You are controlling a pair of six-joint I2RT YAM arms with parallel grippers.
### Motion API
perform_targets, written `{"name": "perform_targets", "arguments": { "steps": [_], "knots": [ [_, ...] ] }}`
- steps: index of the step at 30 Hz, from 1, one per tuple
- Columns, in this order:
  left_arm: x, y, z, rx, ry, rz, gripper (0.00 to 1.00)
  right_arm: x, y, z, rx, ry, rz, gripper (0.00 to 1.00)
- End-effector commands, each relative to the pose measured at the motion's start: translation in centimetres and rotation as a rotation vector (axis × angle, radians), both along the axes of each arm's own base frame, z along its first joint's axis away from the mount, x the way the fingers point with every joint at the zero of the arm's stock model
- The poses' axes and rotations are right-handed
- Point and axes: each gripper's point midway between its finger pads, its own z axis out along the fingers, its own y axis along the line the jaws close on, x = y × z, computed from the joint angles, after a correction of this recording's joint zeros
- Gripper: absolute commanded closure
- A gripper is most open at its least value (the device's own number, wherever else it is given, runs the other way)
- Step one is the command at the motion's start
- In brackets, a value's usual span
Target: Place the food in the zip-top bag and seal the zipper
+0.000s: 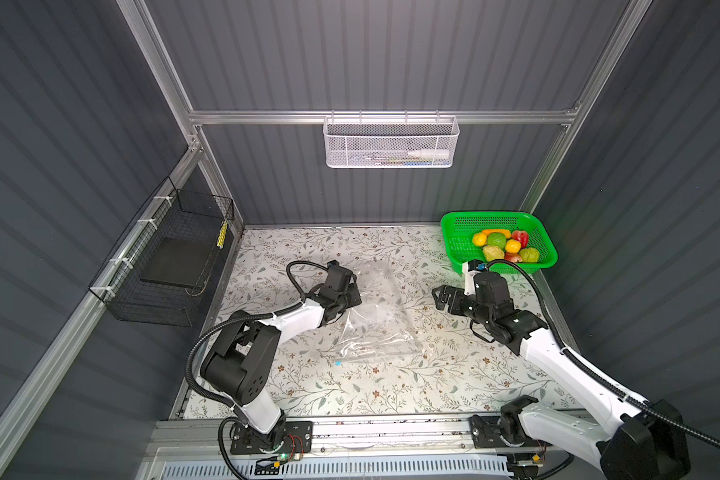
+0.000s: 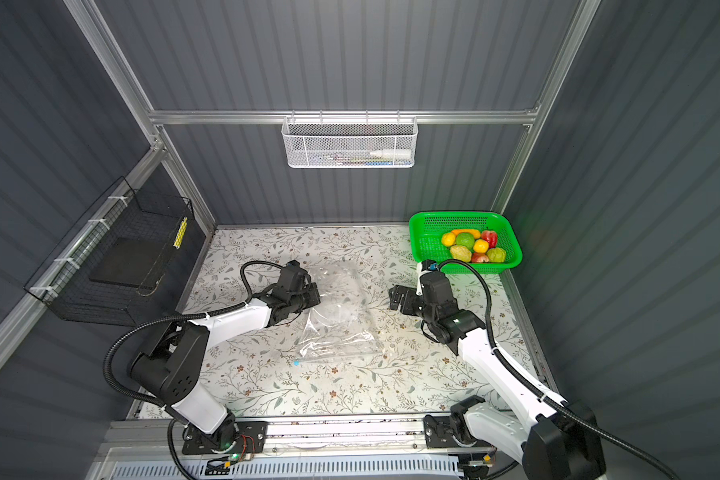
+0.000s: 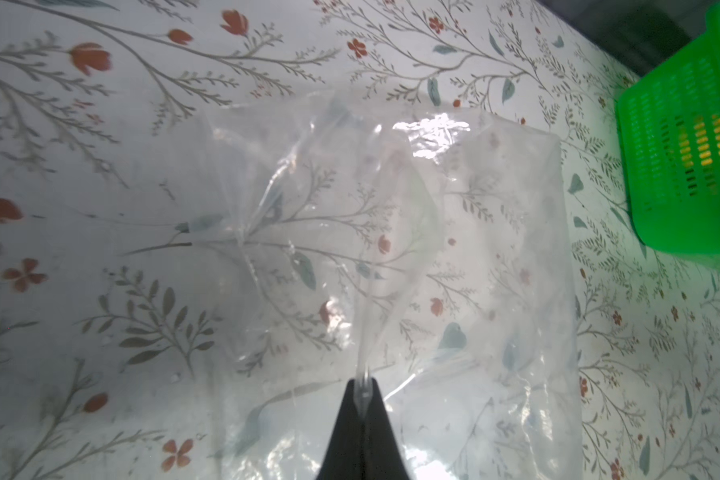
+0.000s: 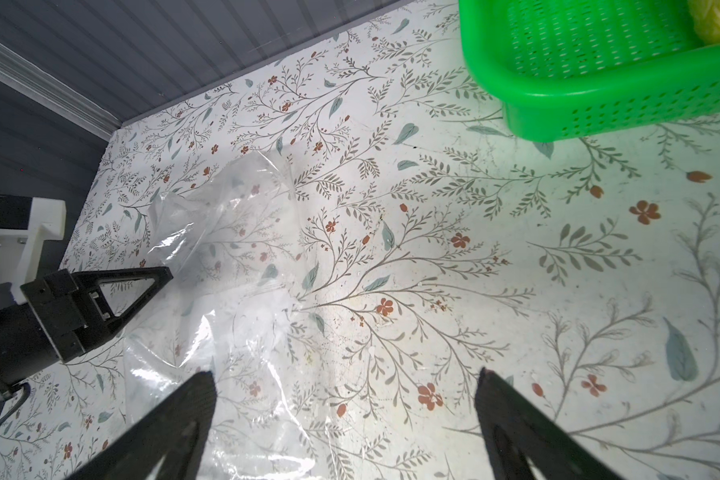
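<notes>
You're clamping the left gripper point(image 3: 362, 384) shut on a fold of the bag point(image 3: 391, 228), likely to lift it open, while your right gripper point(image 4: 346, 374) is hanging wide open and empty for the food point(image 1: 504, 247) in the basket point(image 1: 458, 232).

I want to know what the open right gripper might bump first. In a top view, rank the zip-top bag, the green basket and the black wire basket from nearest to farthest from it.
From the right gripper:
1. zip-top bag: right beside it, toward the middle of the scene.
2. green basket: just behind it, in the back right corner.
3. black wire basket: far across, on the left wall.
</notes>
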Motion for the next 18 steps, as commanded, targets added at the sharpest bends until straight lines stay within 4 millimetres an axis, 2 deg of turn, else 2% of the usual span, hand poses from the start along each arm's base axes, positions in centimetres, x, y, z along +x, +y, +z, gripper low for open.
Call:
{"name": "perform_targets", "arguments": {
  "steps": [1,5,10,11,12,14,15,16,18],
  "knots": [
    [0.6,3.1,2.8,0.031,-0.07,0.193,1.0,-0.1,0.2,0.2,0.013,-0.012,0.011,0.01],
    [-1.0,7.2,2.1,0.024,-0.071,0.426,1.0,0.0,0.5,-0.1,0.03,-0.014,0.015,0.01],
    [-3.3,10.6,0.8,-0.061,-0.044,0.694,1.0,0.2,1.2,-0.3,0.051,-0.008,0.04,0.01],
    [-3.6,11.0,0.8,-0.072,-0.043,0.722,0.96,0.2,1.6,-0.4,0.063,-0.004,0.056,0.01],
    [-3.6,11.0,0.8,-0.078,-0.044,0.727,0.89,0.2,1.9,-0.4,0.075,-0.002,0.067,0.01],
    [-3.3,10.7,1.7,-0.073,-0.053,0.703,0.56,0.0,2.6,-0.6,0.108,0.008,0.095,0.01],
    [-3.2,10.5,2.1,-0.063,-0.053,0.686,0.46,-0.1,2.8,-0.6,0.122,0.01,0.104,0.01],
    [-3.1,10.4,2.7,-0.047,-0.055,0.662,0.38,-0.3,3.1,-0.6,0.135,0.01,0.117,0.01],
    [-3.0,10.3,3.9,0.007,-0.062,0.606,0.34,-0.4,3.5,-0.6,0.151,0.014,0.136,0.01]
  ]
}}
